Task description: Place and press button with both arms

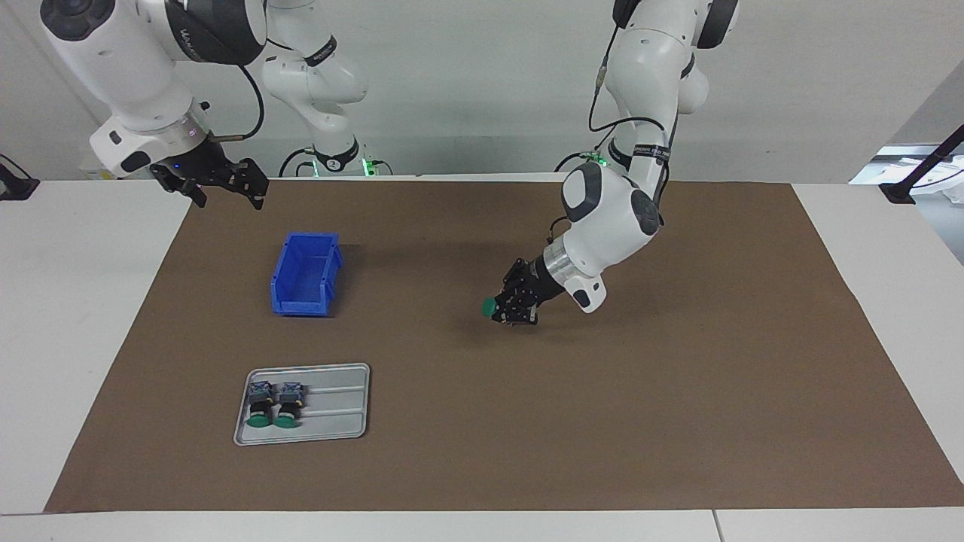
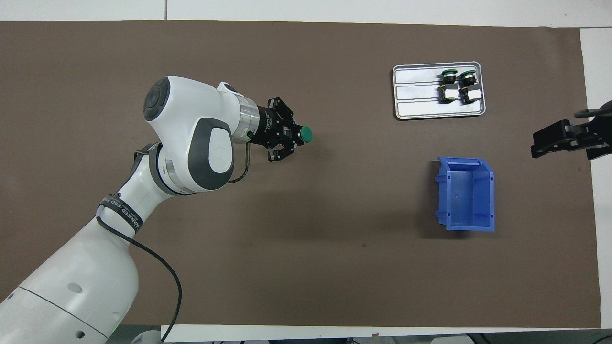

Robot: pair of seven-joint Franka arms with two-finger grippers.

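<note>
My left gripper [image 1: 503, 307] [image 2: 292, 138] hangs low over the middle of the brown mat, shut on a button [image 1: 489, 306] [image 2: 305, 134] whose green cap sticks out sideways past the fingertips. Two more green-capped buttons [image 1: 273, 404] [image 2: 458, 86] lie side by side on the grey metal tray [image 1: 339, 410] [image 2: 416, 95]. My right gripper [image 1: 218, 184] [image 2: 557, 141] is raised over the mat's edge at the right arm's end of the table, open and holding nothing; that arm waits.
A blue plastic bin [image 1: 305, 275] [image 2: 466, 193] stands with nothing in it on the mat, nearer to the robots than the tray. White table surface borders the brown mat [image 1: 678, 421] [image 2: 287, 267] on all sides.
</note>
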